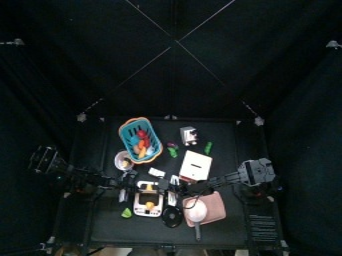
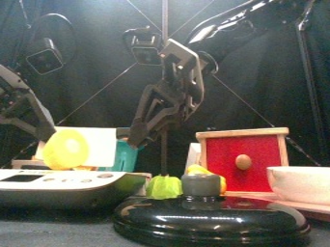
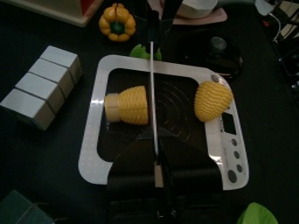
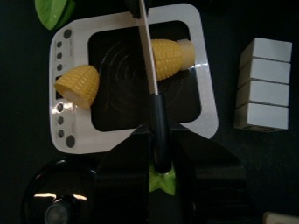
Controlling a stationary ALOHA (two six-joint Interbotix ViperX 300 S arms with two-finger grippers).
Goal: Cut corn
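Two pieces of corn (image 3: 128, 105) are lying on the black plate of a white-rimmed kitchen scale (image 3: 93, 149) at the front of the bench (image 1: 227, 140). They are sitting apart from each other. A knife (image 4: 149, 61) is running straight down the gap between them. One piece is resting beside the scale's row of buttons, and the other is on the side nearer a row of grey blocks (image 3: 41, 83).

The right gripper (image 4: 158, 144) is reaching in from the right to the middle of the bench and hanging steeply above the scale. In the front view its wrist is bending over and pointing down and to the left. Its fingers appear to be closing on the knife's dark handle, with the blade extending away from them across the plate.

The left arm (image 1: 83, 186) is coming in from the left, with its wrist camera looking down on the scale. The pictures are not showing whether its fingers are open or closed.

A black pan lid (image 2: 206, 217) is sitting at the bench's front edge, and a small green piece (image 4: 163, 181) is lying close by the scale. A yellow toy pepper (image 3: 117, 22) is lying just beyond the scale. A red wooden box (image 2: 245, 159) and a white bowl (image 2: 299, 183) are standing to the right. A teal-rimmed basket (image 1: 139, 140) is sitting farther back.
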